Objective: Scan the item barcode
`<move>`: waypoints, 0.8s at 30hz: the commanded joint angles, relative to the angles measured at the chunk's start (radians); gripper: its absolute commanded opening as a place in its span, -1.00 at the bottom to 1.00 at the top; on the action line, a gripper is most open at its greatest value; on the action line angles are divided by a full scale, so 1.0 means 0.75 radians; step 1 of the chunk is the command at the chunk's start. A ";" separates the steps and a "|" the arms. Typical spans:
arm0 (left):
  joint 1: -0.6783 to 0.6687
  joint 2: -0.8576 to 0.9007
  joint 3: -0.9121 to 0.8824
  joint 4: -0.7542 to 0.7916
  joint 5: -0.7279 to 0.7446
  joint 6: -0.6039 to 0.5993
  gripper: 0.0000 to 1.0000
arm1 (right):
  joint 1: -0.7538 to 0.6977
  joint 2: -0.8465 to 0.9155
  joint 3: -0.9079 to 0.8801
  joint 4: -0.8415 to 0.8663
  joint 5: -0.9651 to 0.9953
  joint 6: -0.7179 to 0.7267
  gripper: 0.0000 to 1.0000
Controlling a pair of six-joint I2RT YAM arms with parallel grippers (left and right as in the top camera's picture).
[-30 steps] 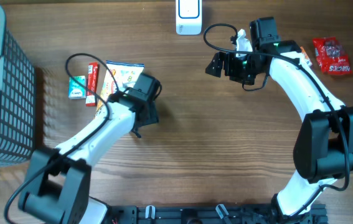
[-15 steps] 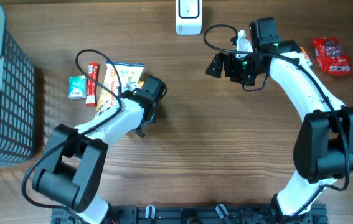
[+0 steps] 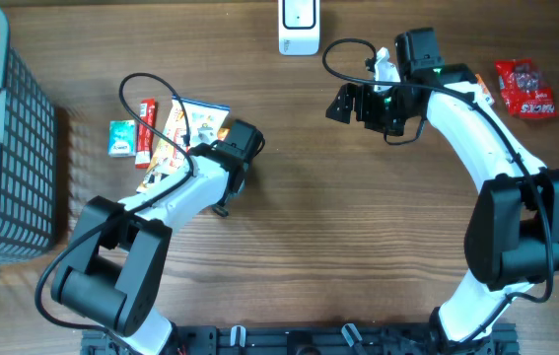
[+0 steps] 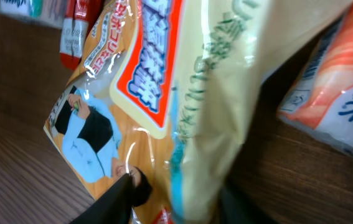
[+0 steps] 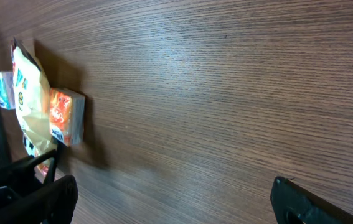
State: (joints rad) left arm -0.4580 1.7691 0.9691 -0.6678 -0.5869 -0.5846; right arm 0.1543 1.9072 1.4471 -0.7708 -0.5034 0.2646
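Note:
A yellow snack bag [image 3: 182, 130] with orange and blue print lies left of centre, its near edge raised. My left gripper [image 3: 216, 156] has reached it from the right. In the left wrist view the bag [image 4: 213, 93] fills the gap between the fingers, and the left gripper [image 4: 182, 202] is closing on its crumpled edge. No barcode shows on the bag. The white scanner [image 3: 299, 26] stands at the table's far edge. My right gripper [image 3: 350, 103] hovers open below and right of the scanner, and in its wrist view the right gripper [image 5: 170, 208] holds nothing.
A green box [image 3: 120, 138] and a red stick pack [image 3: 145, 119] lie just left of the bag. An orange-and-white packet [image 4: 341, 93] sits beside the bag. A red packet [image 3: 525, 89] lies far right. A grey mesh basket [image 3: 8, 148] stands at the left edge.
My left arm swung in towards the bag and its jaws began closing from wide open onto the bag's edge, which shifted and rose slightly. The right arm has not moved.

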 commanded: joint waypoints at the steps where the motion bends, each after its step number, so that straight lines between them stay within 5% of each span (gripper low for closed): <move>1: 0.004 0.015 -0.008 0.014 -0.024 0.002 -0.72 | -0.004 0.001 -0.003 -0.002 0.019 -0.005 0.99; 3: 0.004 0.015 -0.008 0.017 -0.011 0.002 -0.92 | -0.004 0.001 -0.003 -0.002 0.019 -0.004 0.99; 13: 0.004 -0.080 0.025 -0.013 0.119 0.002 -0.92 | -0.004 0.001 -0.003 -0.002 0.019 -0.005 0.99; 24: 0.004 -0.622 0.071 -0.048 0.599 -0.050 -0.92 | -0.004 0.001 -0.003 -0.006 0.017 -0.003 0.99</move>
State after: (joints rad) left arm -0.4580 1.4216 1.0039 -0.6952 -0.2676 -0.5938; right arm 0.1543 1.9072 1.4471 -0.7731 -0.5030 0.2646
